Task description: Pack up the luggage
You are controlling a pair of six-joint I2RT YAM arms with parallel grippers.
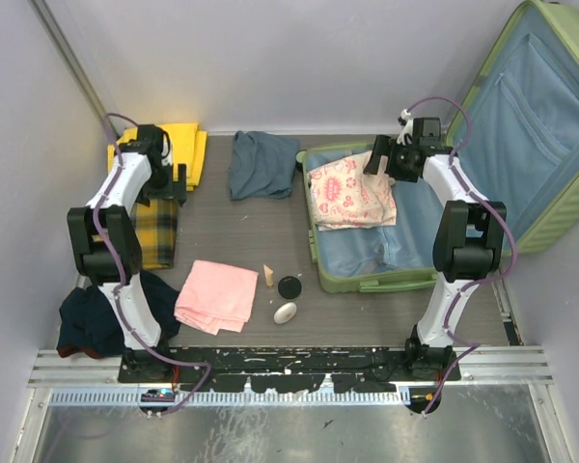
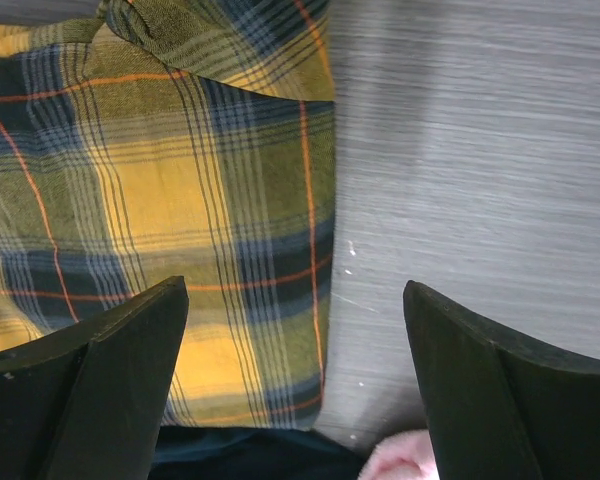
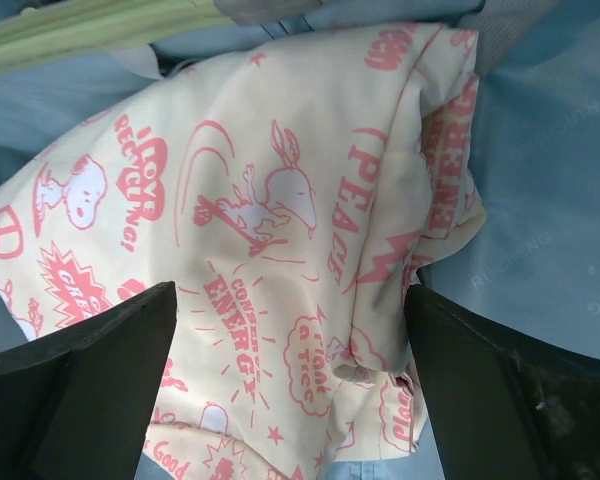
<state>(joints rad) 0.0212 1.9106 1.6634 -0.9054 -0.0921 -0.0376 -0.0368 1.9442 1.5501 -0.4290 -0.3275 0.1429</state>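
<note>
Luggage [image 1: 367,285] lies open at the right of the overhead frame, its base flat on the table [image 1: 241,231] and its lid leaning back toward the upper right corner. We see a cream cloth [image 1: 352,193] with pink cartoon prints lying in the base on the blue lining. The right gripper [image 1: 373,161] hangs over that cloth with its jaws spread wide and nothing between them; from the wrist view we cannot tell whether the fingers touch it. The left gripper [image 1: 171,181], at the upper left, is likewise spread and empty, above the edge of a plaid cloth [image 1: 154,231] that lies just below a yellow cloth [image 1: 188,140]. A blue-grey shirt [image 1: 262,164], a pink cloth [image 1: 217,294] and a dark garment [image 1: 92,323] lie on the table outside the luggage.
</note>
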